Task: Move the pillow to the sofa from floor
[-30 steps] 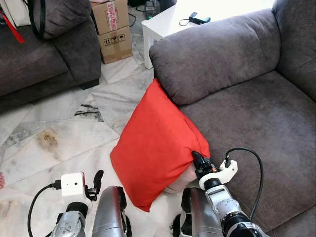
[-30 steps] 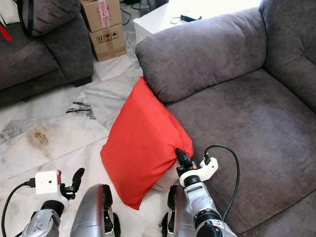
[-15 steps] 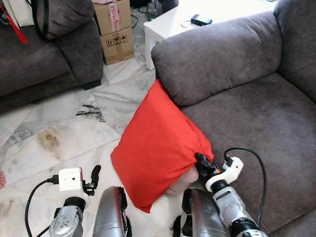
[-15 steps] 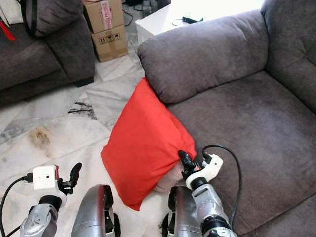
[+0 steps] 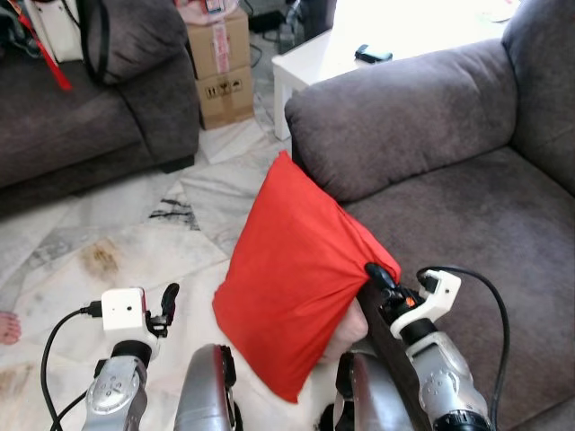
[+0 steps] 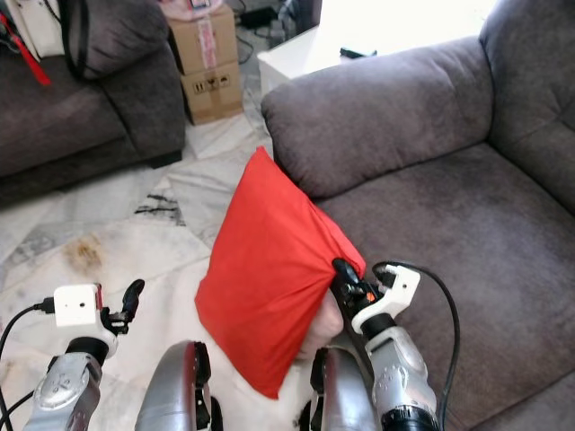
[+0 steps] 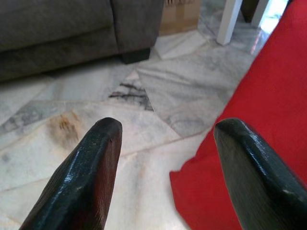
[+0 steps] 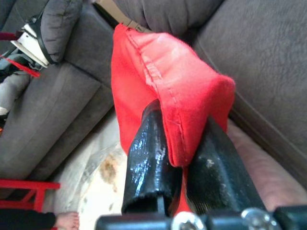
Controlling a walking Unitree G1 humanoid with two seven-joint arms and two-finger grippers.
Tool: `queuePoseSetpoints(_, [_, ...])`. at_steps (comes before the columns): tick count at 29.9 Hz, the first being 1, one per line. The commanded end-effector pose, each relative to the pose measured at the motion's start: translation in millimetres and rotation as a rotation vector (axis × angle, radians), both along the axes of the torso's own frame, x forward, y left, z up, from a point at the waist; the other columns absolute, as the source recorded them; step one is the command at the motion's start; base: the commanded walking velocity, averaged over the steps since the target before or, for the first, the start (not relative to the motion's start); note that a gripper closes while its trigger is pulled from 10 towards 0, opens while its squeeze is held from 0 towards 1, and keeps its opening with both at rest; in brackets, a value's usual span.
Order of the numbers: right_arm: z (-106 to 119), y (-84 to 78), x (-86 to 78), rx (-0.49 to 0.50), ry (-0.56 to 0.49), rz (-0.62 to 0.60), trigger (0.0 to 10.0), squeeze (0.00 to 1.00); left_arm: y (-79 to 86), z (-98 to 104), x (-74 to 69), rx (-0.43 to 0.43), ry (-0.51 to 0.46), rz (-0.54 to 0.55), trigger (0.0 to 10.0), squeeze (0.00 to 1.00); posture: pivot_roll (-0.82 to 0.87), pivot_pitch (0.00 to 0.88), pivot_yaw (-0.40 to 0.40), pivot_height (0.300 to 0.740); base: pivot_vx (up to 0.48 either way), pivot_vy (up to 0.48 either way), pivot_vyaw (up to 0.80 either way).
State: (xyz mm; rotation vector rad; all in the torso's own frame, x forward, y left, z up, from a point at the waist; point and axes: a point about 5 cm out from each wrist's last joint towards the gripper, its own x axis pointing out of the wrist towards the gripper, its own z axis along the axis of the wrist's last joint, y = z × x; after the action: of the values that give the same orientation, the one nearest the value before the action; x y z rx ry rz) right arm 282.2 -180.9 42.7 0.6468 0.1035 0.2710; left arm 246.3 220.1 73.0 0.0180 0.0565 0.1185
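A red pillow (image 5: 292, 269) hangs tilted above the marble floor, leaning against the front of the grey sofa (image 5: 467, 206). My right gripper (image 5: 375, 274) is shut on the pillow's corner by the sofa seat; the right wrist view has the red fabric (image 8: 177, 124) pinched between both fingers. My left gripper (image 5: 166, 305) is low at the left over the floor, open and holding nothing, with the pillow's edge (image 7: 259, 124) just beside one finger.
A second grey sofa (image 5: 81, 126) stands at the far left with a bag on it. Cardboard boxes (image 5: 220, 63) and a white table (image 5: 377, 45) sit behind the armrest. A person's bare foot (image 5: 7, 328) shows at the left edge.
My right gripper has lifted the pillow's corner up and slightly right, so the pillow hangs higher. The view has shifted a little. The left gripper has moved up and sideways a little.
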Motion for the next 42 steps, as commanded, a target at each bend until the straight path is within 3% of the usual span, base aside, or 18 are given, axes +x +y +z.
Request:
queuePoseSetpoints(1, [19.1,-9.0,-0.1,-0.03,-0.085,-0.044,10.0,0.0,2.1,-2.1,-0.3,0.001,0.008,0.001,10.0,0.0,0.05,0.112,-0.015,0.596,0.0,0.0,0.0])
queuePoseSetpoints(7, [27.1,-13.0,-9.9,-0.077,-0.099,-0.09,10.0,0.0,-6.1,2.2,6.9,0.009,-0.008,-0.045,10.0,0.0,0.04,0.101,-0.001,0.596,0.0,0.0,0.0])
queuePoseSetpoints(15, [40.8,-11.8,-20.1,-0.12,-0.114,-0.111,10.0,0.0,-4.2,6.3,11.5,0.02,-0.019,-0.069,10.0,0.0,0.04,0.07,0.018,0.596,0.0,0.0,0.0])
queuePoseSetpoints(42, [51.2,-5.8,-17.0,-0.129,-0.117,-0.13,10.0,0.0,-1.2,5.8,14.4,0.032,-0.019,-0.08,10.0,0.0,0.04,0.046,0.019,0.596,0.0,0.0,0.0])
